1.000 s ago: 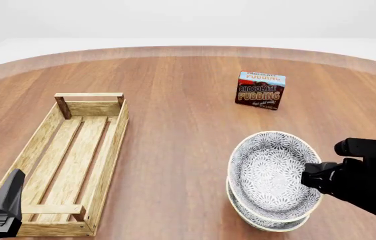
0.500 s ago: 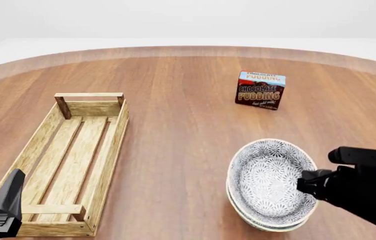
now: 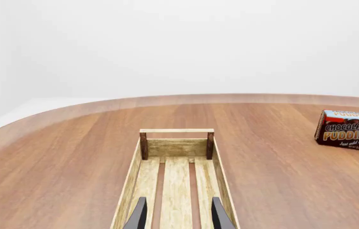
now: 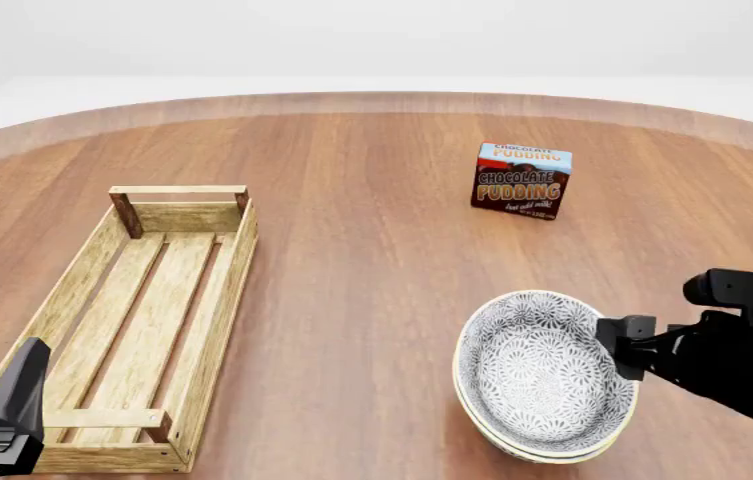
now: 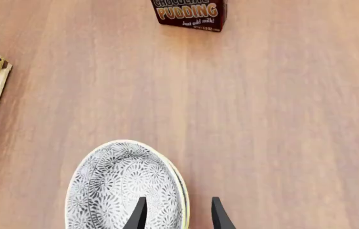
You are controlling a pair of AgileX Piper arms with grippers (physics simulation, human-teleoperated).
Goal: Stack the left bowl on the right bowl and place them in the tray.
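Two patterned grey-white ceramic bowls [image 4: 543,375] nested on wooden counter [image 4: 349,250]. Right hand [image 5: 176,212], parted, astride rim, grip unconfirmed. Left hand [image 3: 178,214] parted, empty. Next: carry stack to long light-wood slatted tray [image 4: 136,320].

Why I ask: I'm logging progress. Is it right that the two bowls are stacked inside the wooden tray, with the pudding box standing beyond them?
Not quite. The front view shows the stacked bowls on the bare table, well right of the tray. The pudding box does stand beyond them.
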